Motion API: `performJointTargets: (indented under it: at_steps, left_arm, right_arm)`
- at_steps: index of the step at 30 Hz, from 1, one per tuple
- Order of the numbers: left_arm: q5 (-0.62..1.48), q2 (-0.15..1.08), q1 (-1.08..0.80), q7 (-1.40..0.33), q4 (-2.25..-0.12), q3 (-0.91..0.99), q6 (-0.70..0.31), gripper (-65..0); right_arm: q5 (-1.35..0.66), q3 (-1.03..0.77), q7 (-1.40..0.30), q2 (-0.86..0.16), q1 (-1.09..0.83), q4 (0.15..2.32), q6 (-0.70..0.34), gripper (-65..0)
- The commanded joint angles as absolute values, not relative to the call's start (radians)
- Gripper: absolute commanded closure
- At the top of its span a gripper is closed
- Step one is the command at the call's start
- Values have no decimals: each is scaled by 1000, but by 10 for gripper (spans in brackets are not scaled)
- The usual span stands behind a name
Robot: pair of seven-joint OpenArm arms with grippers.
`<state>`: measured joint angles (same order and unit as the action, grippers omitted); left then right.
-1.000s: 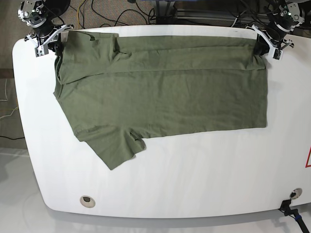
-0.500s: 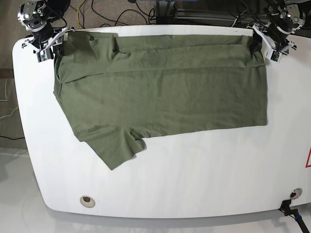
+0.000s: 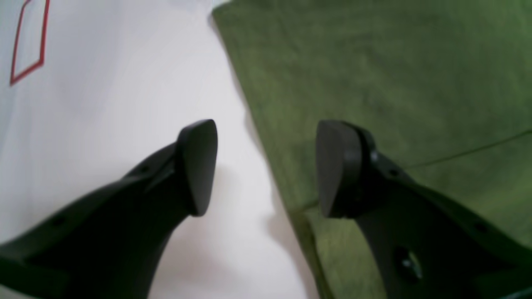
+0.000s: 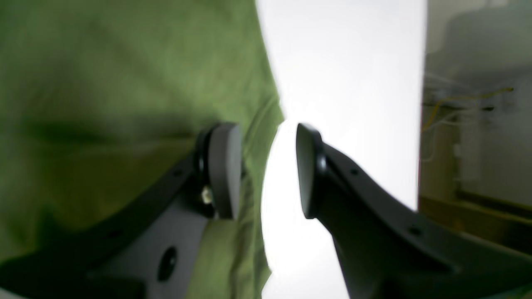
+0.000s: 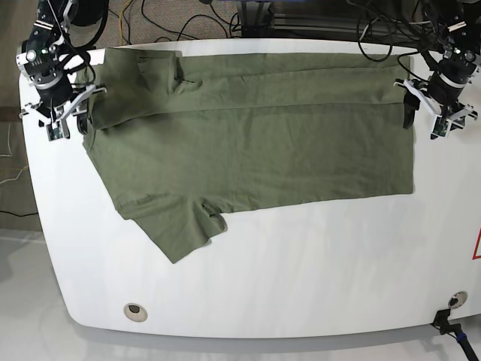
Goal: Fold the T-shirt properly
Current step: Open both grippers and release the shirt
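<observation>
Matte black curved fingers (image 3: 199,166) with flat rounded pads and small screw holes; white gripper brackets under silver-and-black wrist housings (image 5: 45,56), black cables trailing behind.

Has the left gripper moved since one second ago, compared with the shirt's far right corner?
Yes. In the base view the left gripper has come toward the camera along the T-shirt's right edge and slightly outward, away from the far corner it was at, and it is open.

Your wrist pictures are blurry, and the big plain olive-green cotton T-shirt (image 3: 374,83) runs off their edges.
</observation>
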<state>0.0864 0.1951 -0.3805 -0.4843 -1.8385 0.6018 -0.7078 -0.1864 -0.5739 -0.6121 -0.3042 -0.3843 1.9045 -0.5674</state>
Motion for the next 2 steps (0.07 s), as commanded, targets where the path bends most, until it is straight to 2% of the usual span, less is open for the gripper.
performJointTargets:
  at_steps: [1,2]
  left_arm:
    - [93,180,-346,-466,-1856,607,-698,-355]
    - [91,174,-329,-466,-1856,607,-698,-355]
  right_arm:
    - [-199,-544,-593,-317,-364,1920,-565,-221]
    - [-199,-535,-593,-317,-352,1920,-565,-221]
